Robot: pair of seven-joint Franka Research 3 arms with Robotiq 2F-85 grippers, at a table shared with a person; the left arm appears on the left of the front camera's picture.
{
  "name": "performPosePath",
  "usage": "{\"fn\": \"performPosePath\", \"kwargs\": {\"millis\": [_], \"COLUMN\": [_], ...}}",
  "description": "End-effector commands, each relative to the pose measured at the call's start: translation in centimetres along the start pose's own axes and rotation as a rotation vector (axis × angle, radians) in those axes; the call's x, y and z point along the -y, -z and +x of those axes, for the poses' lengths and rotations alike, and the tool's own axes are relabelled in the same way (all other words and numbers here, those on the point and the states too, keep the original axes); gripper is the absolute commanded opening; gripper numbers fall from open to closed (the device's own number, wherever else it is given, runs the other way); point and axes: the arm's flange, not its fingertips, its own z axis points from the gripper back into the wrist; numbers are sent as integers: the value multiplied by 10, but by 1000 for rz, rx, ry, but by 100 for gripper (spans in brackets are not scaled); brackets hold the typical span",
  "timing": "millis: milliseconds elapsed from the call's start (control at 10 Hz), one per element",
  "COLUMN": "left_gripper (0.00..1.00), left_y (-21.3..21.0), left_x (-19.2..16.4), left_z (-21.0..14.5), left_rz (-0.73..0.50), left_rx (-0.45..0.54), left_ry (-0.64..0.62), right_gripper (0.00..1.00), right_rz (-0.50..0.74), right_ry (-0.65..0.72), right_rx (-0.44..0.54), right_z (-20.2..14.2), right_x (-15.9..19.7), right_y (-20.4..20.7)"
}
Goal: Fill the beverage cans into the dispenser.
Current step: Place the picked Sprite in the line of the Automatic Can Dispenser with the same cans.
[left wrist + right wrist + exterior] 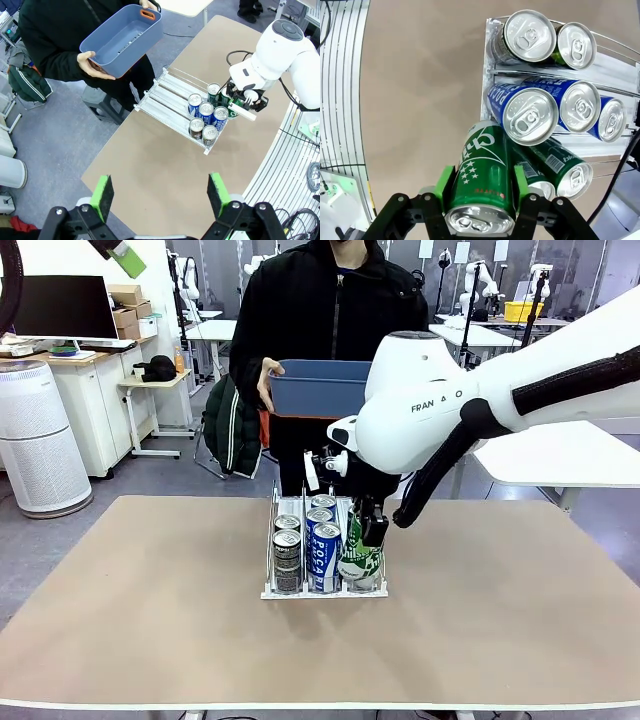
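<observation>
Front view: right gripper (372, 530) is down over the right-hand lane of the dispenser (300, 593).
Right gripper state: clamped on a green can (482, 170), with a green pad (445, 186) on each side of the can body near its silver top.
Green can: tilted, not upright. Its lower end is down in the right lane, at the dispenser's near end.
Dispenser: on the tabletop (150, 620), at the middle of the far edge, with its lanes running toward the robot-side edge.
Middle lane: three Pocari cans (326, 555), upright, in a row front to back.
Left lane: two dark cans (287, 560), upright, one behind the other.
Right lane: two other green cans (560, 167) sit just beside the held one. In the right wrist view they look to be touching it, and their tops point away from the Pocari lane.
Left gripper (161, 195): jaws wide apart with nothing between the pads. It is high above the tabletop and well apart from the dispenser.
Person: stands at the far edge. The person's hands (92, 67) hold a blue bin (120, 37) off the tabletop, beyond the far edge.
</observation>
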Motion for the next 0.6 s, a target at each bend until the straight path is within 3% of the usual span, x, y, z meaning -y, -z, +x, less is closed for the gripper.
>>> {"fn": "performPosePath", "kwargs": {"millis": [0, 300, 500], "left_gripper": [100, 100, 100], "left_y": [1, 1, 1], "left_x": [-2, -2, -2], "left_z": [-1, -1, -1], "left_rz": [3, 3, 3], "left_rx": [5, 5, 5], "left_ry": [-2, -2, -2], "right_gripper": [59, 59, 59], "right_rz": [-61, 101, 80], "right_ry": [40, -6, 11], "right_rx": [-47, -34, -80], "right_z": [-3, -13, -22], "right_x": [17, 15, 14], "right_y": [4, -3, -6]}}
